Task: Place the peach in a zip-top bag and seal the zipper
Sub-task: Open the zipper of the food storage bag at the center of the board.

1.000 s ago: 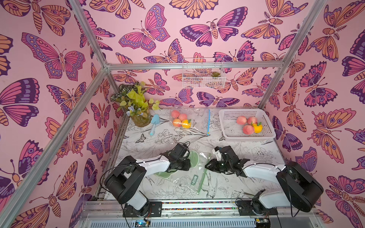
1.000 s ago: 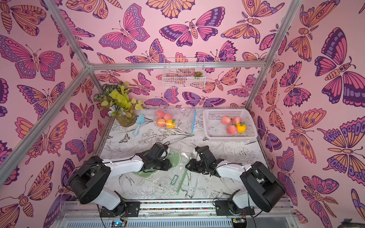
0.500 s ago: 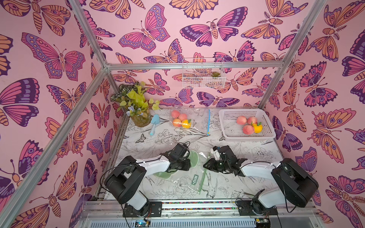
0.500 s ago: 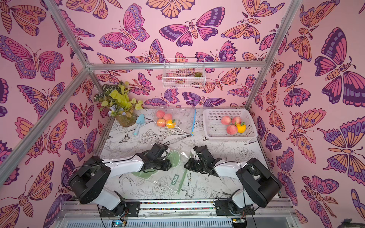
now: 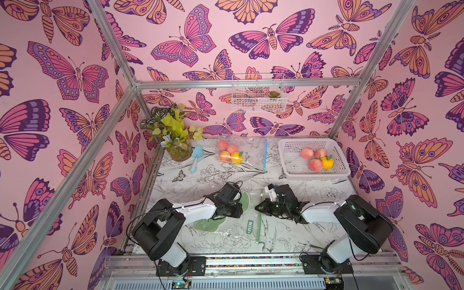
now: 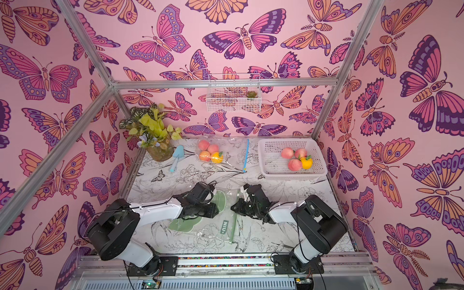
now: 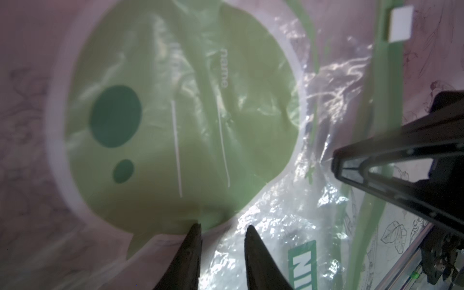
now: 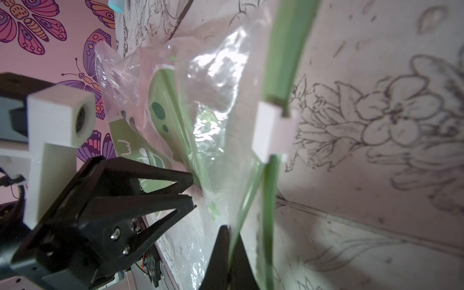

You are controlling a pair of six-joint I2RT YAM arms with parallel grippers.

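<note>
Checking the blind spots first: the left wrist view is soft, and the green print on the clear bag is blurred. There the left gripper shows its jaws apart, tips against crinkled film. I cannot tell whether any film is caught between them. In both top views its tips sit hidden under its own wrist, and the arm covers part of the print.

The right gripper, its fingers cut off by the frame edge, is pinched tight on one green lip of the zipper. On the gripper's side of the white slider the two lips stand parted.

The bag lies nearer the arm bases than the white basket.

Fruit for the task: three peaches, round and pink fading to cream, lie in the basket against a yellow fruit.

Beside the basket, along the back wall, a second bag with a blue zipper holds two more peaches, an orange fruit and a yellow one.
</note>
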